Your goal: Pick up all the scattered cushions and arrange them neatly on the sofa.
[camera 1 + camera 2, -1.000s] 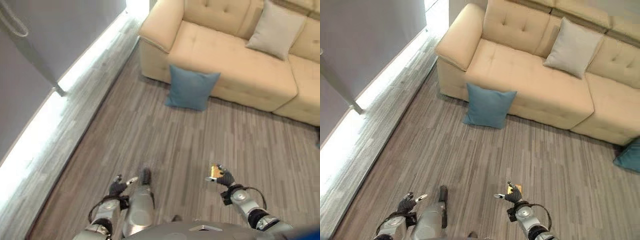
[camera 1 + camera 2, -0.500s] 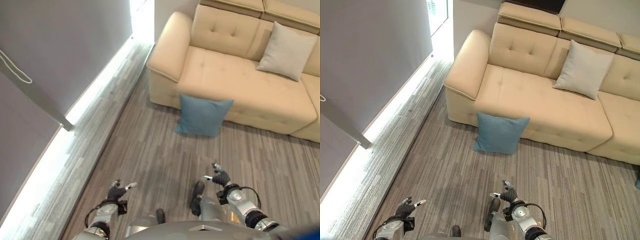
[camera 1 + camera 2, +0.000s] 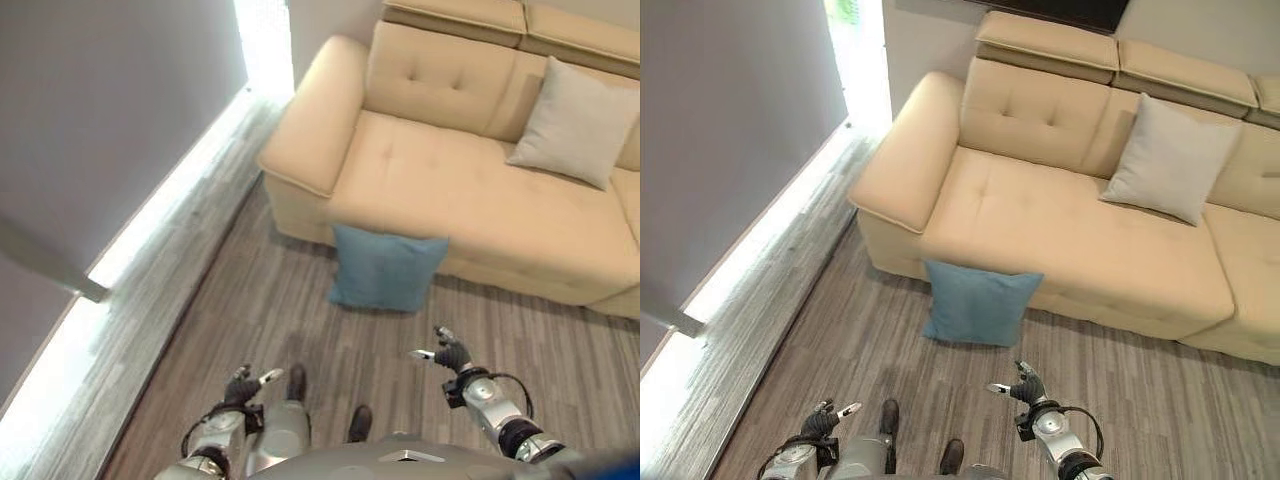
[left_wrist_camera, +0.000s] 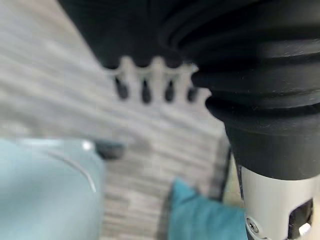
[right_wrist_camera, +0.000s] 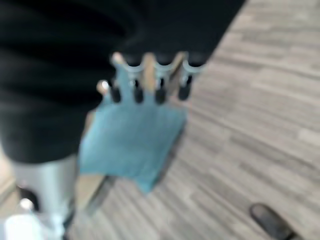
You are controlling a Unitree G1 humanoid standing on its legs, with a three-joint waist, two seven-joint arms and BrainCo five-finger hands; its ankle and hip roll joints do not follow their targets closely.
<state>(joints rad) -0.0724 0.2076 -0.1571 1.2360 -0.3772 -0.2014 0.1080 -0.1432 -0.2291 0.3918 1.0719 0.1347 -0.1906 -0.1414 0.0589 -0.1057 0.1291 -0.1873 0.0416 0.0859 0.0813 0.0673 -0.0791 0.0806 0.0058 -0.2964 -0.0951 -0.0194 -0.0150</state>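
Against the tufted beige sofa (image 3: pixel 1060 230) front, square blue cushion (image 3: pixel 975 305) leaning on grey wood-plank floor (image 3: pixel 1120 370), pale grey cushion (image 3: pixel 1170 160) on seat, left hand (image 3: pixel 243 385) and right hand (image 3: pixel 448 352) low, fingers spread, empty.

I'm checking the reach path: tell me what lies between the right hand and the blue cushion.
Bare wood-look floor. In the left eye view, nothing lies between the right hand and the blue cushion, which leans against the sofa front.
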